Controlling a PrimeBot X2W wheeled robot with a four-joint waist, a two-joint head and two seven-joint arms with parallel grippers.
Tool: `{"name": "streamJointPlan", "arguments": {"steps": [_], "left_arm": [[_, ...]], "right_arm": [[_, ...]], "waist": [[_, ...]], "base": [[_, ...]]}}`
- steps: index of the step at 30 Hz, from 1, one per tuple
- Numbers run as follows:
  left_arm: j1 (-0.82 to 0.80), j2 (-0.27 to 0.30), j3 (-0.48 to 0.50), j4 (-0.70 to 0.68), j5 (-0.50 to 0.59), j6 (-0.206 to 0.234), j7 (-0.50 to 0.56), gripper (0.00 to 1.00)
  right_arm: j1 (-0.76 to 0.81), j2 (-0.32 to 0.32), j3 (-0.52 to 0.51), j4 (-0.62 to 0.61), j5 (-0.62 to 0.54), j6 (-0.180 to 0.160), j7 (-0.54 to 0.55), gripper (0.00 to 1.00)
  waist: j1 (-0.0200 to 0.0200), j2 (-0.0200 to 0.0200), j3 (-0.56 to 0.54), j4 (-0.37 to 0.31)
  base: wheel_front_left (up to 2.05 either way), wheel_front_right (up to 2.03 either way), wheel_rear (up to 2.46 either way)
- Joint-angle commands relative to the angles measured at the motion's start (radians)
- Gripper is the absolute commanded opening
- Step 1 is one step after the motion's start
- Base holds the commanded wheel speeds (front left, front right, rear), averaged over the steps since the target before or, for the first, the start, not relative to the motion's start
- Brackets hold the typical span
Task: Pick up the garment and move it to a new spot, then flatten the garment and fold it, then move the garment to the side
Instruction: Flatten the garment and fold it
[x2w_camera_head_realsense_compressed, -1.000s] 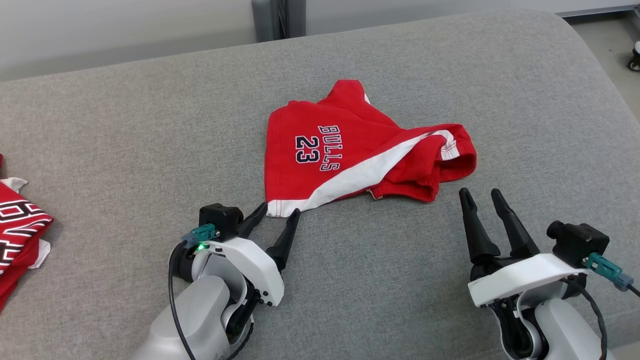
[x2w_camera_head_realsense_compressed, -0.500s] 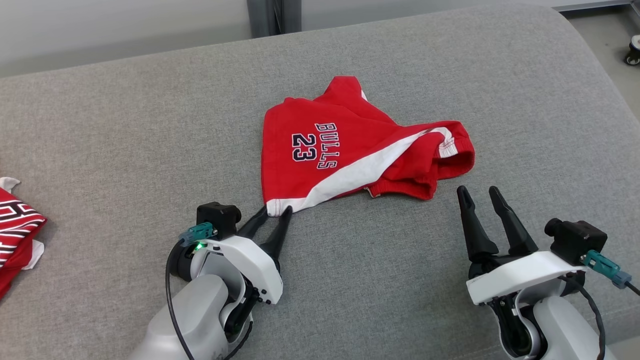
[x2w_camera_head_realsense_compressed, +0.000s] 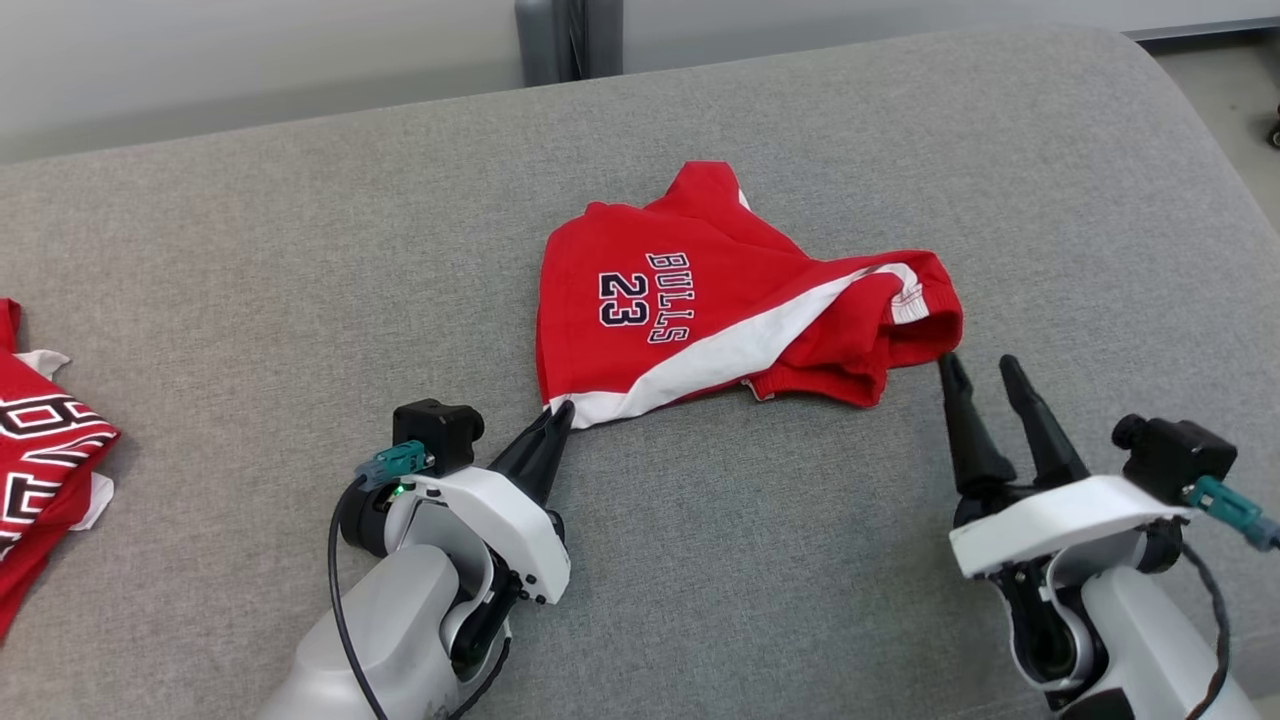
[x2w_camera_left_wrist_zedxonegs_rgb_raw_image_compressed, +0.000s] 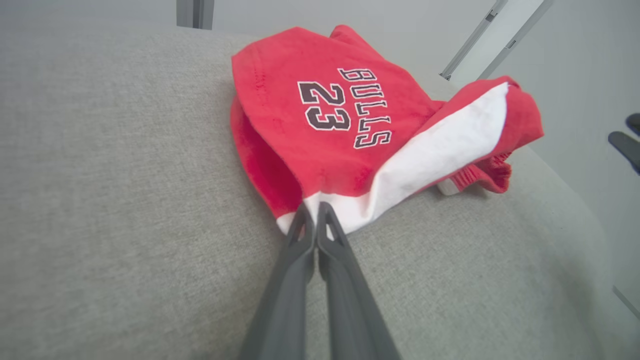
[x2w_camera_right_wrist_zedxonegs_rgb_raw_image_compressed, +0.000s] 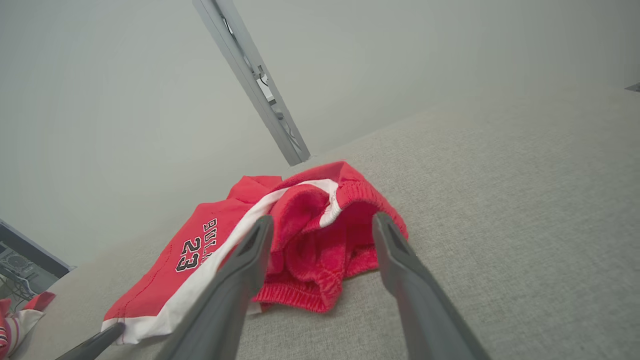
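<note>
Here we are with the red garment (x2w_camera_head_realsense_compressed: 700, 300) lying crumpled in the middle of the grey cushion (x2w_camera_head_realsense_compressed: 300, 250), and the left pincer (x2w_camera_head_realsense_compressed: 560, 410) is pinched tight on its white hem corner (x2w_camera_left_wrist_zedxonegs_rgb_raw_image_compressed: 345, 212) — the near-left tip of the cloth, fingers pressed together with fabric between them in the left wrist view. Now look at how the piece lies: its long axis runs across the robot's front, from that clamped corner on the left, up past the printed lettering, and out to the bunched elastic end (x2w_camera_right_wrist_zedxonegs_rgb_raw_image_compressed: 320, 240) on the right. That right end is the one that matters. The right pincer (x2w_camera_head_realsense_compressed: 977, 362) stands wide, holding nothing, its tips pointing away from the robot and sitting just beside the bunch; from its own wrist view the two fingers frame the elastic roll, one on each side, though whether either finger touches cloth I cannot tell. So the free end lies straight ahead of the right pincer and slightly to its left — clearly the nearer arm for it, with the left already occupied at the other end. By my read, a short push forward and a squeeze would give a hold at both ends of the axis. A second red garment (x2w_camera_head_realsense_compressed: 40, 450) sits well apart at the far left.
</note>
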Motion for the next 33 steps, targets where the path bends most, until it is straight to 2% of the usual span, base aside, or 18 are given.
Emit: {"name": "streamJointPlan", "arguments": {"steps": [1, 11, 17, 24, 26, 27, 28, 29, 32, 33], "left_arm": [[0.005, 0.007, 0.005, -0.004, 0.008, -0.002, -0.003, 0.00], [0.006, 0.004, 0.012, -0.024, 0.027, -0.002, -0.003, 0.00], [0.001, 0.004, 0.011, -0.031, 0.034, -0.002, -0.003, 0.00], [0.000, 0.008, 0.012, -0.038, 0.037, -0.002, -0.003, 0.00], [0.000, 0.009, 0.013, -0.040, 0.039, -0.002, -0.004, 0.00], [0.000, 0.010, 0.014, -0.041, 0.039, -0.002, -0.003, 0.00], [0.000, 0.010, 0.016, -0.041, 0.040, -0.002, -0.003, 0.00], [0.000, 0.010, 0.016, -0.041, 0.040, -0.002, -0.003, 0.00], [-0.001, 0.010, 0.019, -0.041, 0.042, -0.002, -0.003, 0.00], [-0.001, 0.010, 0.020, -0.041, 0.042, -0.002, -0.003, 0.00]], "right_arm": [[-0.015, -0.007, -0.005, 0.009, 0.015, 0.000, -0.005, 1.00], [-0.133, -0.005, 0.028, 0.145, 0.225, 0.000, 0.024, 1.00], [-0.183, 0.001, 0.056, 0.188, 0.396, 0.000, 0.065, 1.00], [-0.209, -0.013, 0.079, 0.228, 0.510, 0.000, 0.053, 1.00], [-0.215, -0.018, 0.089, 0.233, 0.533, 0.000, 0.049, 0.87], [-0.216, -0.021, 0.099, 0.236, 0.553, 0.000, 0.046, 0.52], [-0.216, -0.023, 0.104, 0.238, 0.562, 0.000, 0.045, 0.40], [-0.216, -0.023, 0.104, 0.238, 0.562, 0.000, 0.045, 0.40], [-0.218, -0.029, 0.116, 0.235, 0.586, 0.000, 0.038, 0.00], [-0.219, -0.031, 0.120, 0.232, 0.594, 0.000, 0.034, 0.00]], "waist": [[0.0000, 0.0000, 0.000, 0.002], [0.0000, 0.0000, 0.016, 0.025], [0.0000, 0.0000, 0.030, 0.046], [0.0000, 0.0000, 0.039, 0.064], [0.0000, 0.0000, 0.041, 0.067], [0.0000, 0.0000, 0.042, 0.068], [0.0000, 0.0000, 0.043, 0.067], [0.0000, 0.0000, 0.043, 0.067], [0.0000, 0.0000, 0.045, 0.067], [0.0000, 0.0000, 0.045, 0.066]], "base": [[0.00, 0.00, 0.00], [0.00, 0.00, 0.00], [0.00, 0.00, 0.00], [0.00, 0.00, 0.00], [0.00, 0.00, 0.00], [0.00, 0.00, 0.00], [0.00, 0.00, 0.00], [0.00, 0.00, 0.00], [0.00, 0.00, 0.00], [0.00, 0.00, 0.00]]}}
